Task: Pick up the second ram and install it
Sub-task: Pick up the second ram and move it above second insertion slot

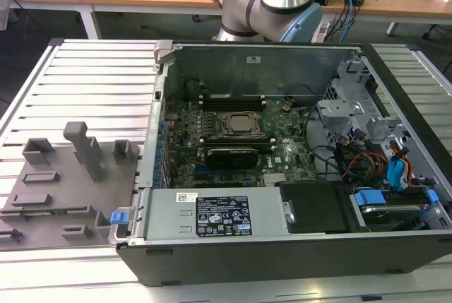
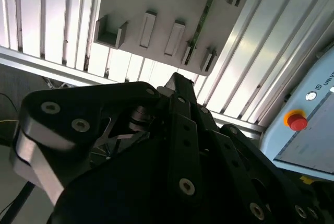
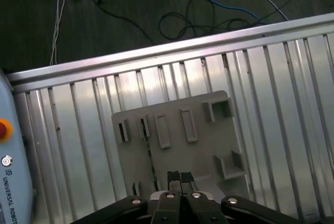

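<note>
Green second ram point(image 2: 203, 15) lying in grey tray point(image 3: 203, 151), fingers point(image 3: 174, 178) pressed together, well clear, white printed label point(image 1: 221, 216) on computer.

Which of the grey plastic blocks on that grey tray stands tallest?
The grey post with the wider cap; it rises well above the low blocks around it.

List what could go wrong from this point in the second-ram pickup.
The second ram sits edge-up in the grey tray between grey blocks. The gripper hovers apparently off its line with jaws shut, so a misaligned descent could strike the stick or a block. Inside the case, the slots near the processor socket sit close to cables, leaving little room for error.
</note>
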### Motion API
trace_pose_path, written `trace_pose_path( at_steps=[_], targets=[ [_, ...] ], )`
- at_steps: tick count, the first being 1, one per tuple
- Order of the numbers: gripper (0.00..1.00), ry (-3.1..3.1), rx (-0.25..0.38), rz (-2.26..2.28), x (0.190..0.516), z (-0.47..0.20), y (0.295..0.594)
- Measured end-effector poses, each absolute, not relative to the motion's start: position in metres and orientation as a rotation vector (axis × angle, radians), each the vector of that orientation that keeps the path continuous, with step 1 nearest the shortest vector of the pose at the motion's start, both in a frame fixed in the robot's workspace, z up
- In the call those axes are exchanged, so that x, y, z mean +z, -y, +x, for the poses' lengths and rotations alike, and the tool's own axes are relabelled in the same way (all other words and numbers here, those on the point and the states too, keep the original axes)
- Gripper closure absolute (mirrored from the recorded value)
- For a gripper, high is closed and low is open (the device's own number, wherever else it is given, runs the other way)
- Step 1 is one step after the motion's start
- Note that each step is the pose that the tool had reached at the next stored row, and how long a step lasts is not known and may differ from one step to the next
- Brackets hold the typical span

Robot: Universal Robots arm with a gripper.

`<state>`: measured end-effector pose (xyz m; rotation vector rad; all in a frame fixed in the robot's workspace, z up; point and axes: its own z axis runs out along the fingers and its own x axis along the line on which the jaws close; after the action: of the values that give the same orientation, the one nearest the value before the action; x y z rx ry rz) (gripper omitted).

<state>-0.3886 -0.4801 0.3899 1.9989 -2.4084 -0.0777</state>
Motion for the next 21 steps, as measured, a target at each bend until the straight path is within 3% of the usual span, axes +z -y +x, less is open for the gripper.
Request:
trace_pose_path(
  at_steps=[21],
  targets=[
    [0.89, 2.116, -0.074, 2.298, 0.3899, -0.3886, 0.4801]
  ],
)
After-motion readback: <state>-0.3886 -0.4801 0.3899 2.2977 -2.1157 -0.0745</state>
